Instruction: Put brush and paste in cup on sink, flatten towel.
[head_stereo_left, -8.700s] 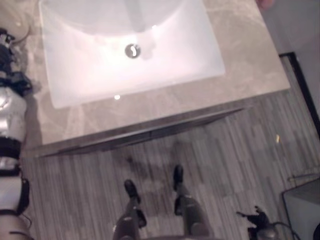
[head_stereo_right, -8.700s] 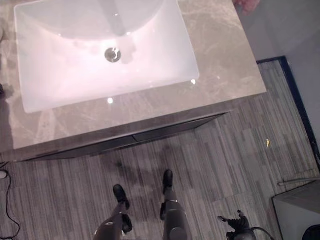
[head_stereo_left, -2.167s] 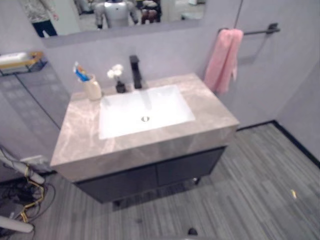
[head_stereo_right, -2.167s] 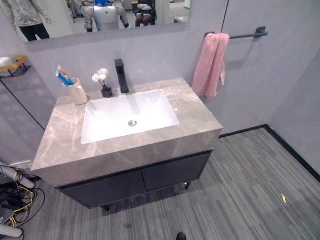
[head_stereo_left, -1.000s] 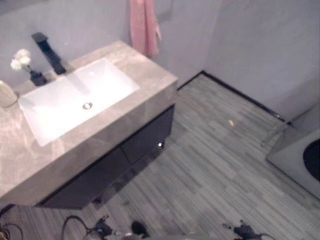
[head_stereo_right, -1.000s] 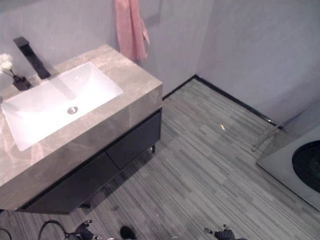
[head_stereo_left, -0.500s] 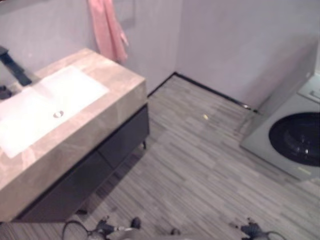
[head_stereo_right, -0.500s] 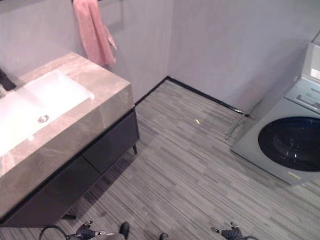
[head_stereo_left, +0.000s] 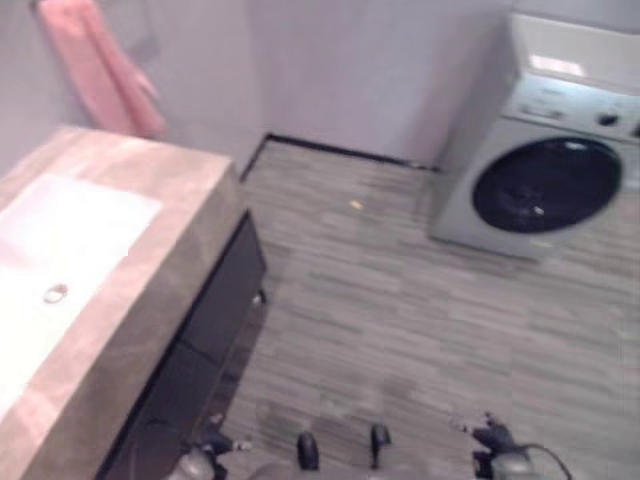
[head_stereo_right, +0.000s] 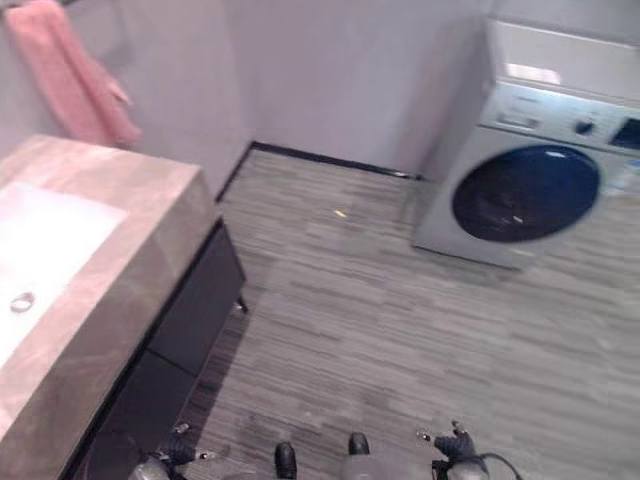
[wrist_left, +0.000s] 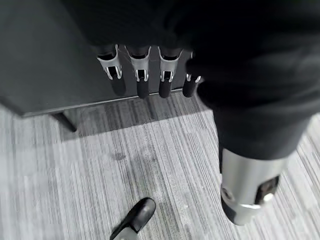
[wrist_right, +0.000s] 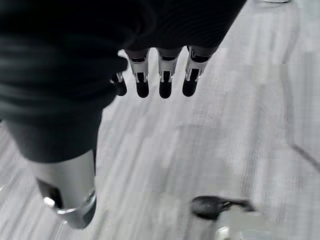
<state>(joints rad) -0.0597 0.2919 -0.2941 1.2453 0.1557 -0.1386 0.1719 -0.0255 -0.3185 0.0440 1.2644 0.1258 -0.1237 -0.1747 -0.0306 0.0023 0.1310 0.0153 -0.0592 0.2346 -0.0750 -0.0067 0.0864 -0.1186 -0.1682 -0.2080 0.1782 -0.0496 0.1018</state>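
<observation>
both hands hang empty, left hand (wrist_left: 150, 75) and right hand (wrist_right: 160, 75) fingers relaxed; pink towel (head_stereo_right: 70, 75) upper left hangs bunched, flattening apparently not done.

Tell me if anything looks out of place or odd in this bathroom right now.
One small thing: a yellowish scrap lies on the grey floor between the vanity and the washing machine; what it is cannot be told. The pink towel hangs bunched rather than spread flat. Nothing looks spilled or damaged.

A marble counter (head_stereo_right: 120, 290) holds a white sink (head_stereo_right: 40, 260).
</observation>
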